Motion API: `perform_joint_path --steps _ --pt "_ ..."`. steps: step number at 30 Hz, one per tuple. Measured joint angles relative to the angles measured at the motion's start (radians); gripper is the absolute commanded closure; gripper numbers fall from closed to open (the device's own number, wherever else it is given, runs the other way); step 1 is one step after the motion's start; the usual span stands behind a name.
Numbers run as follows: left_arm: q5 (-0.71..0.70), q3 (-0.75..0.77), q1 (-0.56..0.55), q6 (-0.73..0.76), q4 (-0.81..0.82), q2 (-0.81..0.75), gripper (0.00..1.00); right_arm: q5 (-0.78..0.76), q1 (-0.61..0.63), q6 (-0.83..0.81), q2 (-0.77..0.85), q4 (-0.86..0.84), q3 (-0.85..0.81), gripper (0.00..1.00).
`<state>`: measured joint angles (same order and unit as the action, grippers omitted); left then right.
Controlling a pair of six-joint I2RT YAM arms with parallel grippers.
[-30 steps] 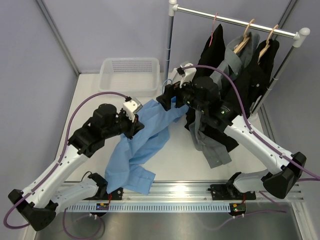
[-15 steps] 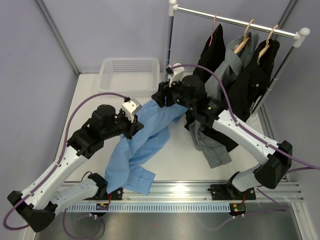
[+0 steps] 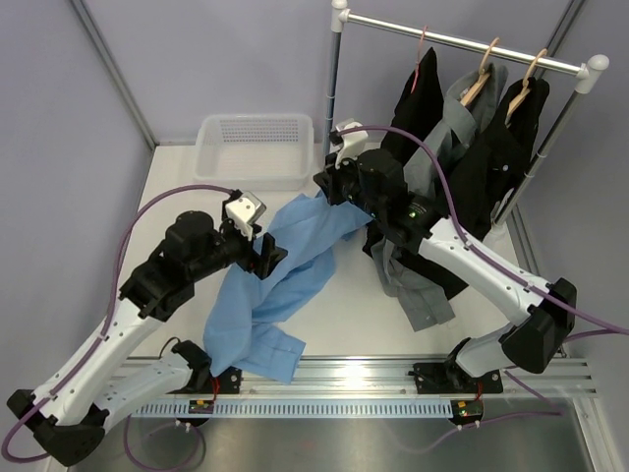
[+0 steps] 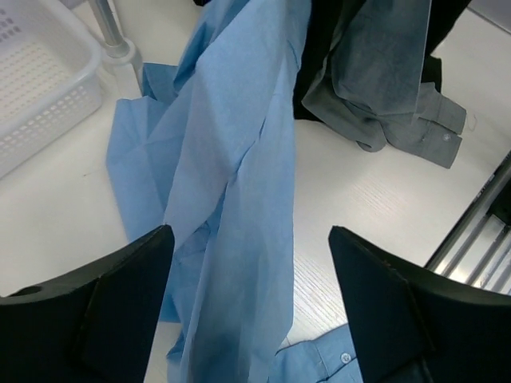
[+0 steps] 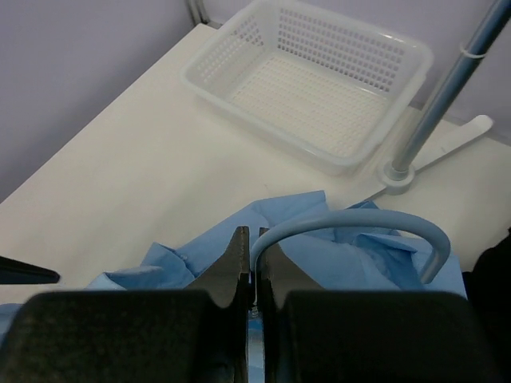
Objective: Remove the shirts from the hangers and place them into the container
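Table [image 3: 177, 197]: white, carrying everything; the arms' bases sit at its 6 o'clock edge.
Rail [image 3: 462, 44]: white and chrome, standing at 1 to 2 o'clock of the table, with three shirts hanging from it.
Blue shirt [image 3: 285, 285]: off the rail in the middle of the table. Its top end is held up near the right pincer, and the rest trails down toward 7 o'clock, where a cuff lies near the table's edge. It is outside the basket.
Grey shirt [image 3: 421, 300]: on the rail between the two black ones, its lower part spread on the table at about 4 o'clock.
Black shirts [image 3: 418, 93]: both on the rail, one either side of the grey one.
Basket [image 3: 257, 169]: white and perforated, at 11 o'clock, with nothing in it.
Left pincer [image 4: 251, 295]: fingers wide apart and gripping nothing; blue cloth hangs in the gap beyond them.
Right pincer [image 5: 252, 259]: fingers together, clamped on the blue hanger [image 5: 359, 219] at the shirt's top end, at 5 o'clock from the basket.
Wooden hangers [image 3: 482, 71]: on the rail, one under the grey shirt and one under a black shirt.
Pink hanger [image 3: 423, 44]: on the rail, under the other black shirt.
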<state>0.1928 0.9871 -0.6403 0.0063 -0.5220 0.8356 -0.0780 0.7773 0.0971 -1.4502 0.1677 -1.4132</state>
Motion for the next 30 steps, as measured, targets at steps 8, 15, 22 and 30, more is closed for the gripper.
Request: perform_joint_path --steps 8,15,22,30 --pt "-0.108 0.020 0.000 -0.018 -0.014 -0.114 0.13 -0.159 0.000 -0.094 0.036 -0.010 0.000 1.00" --pt "-0.190 0.021 0.000 -0.060 -0.056 -0.134 0.15 -0.264 0.000 -0.116 0.052 -0.026 -0.001 1.00" --pt "-0.244 0.021 0.000 -0.122 -0.069 -0.059 0.25 -0.311 0.000 -0.115 0.052 -0.028 -0.002 1.00" --pt "-0.298 0.020 0.000 -0.175 -0.080 0.050 0.65 -0.324 0.001 -0.115 0.052 -0.029 -0.002 1.00"
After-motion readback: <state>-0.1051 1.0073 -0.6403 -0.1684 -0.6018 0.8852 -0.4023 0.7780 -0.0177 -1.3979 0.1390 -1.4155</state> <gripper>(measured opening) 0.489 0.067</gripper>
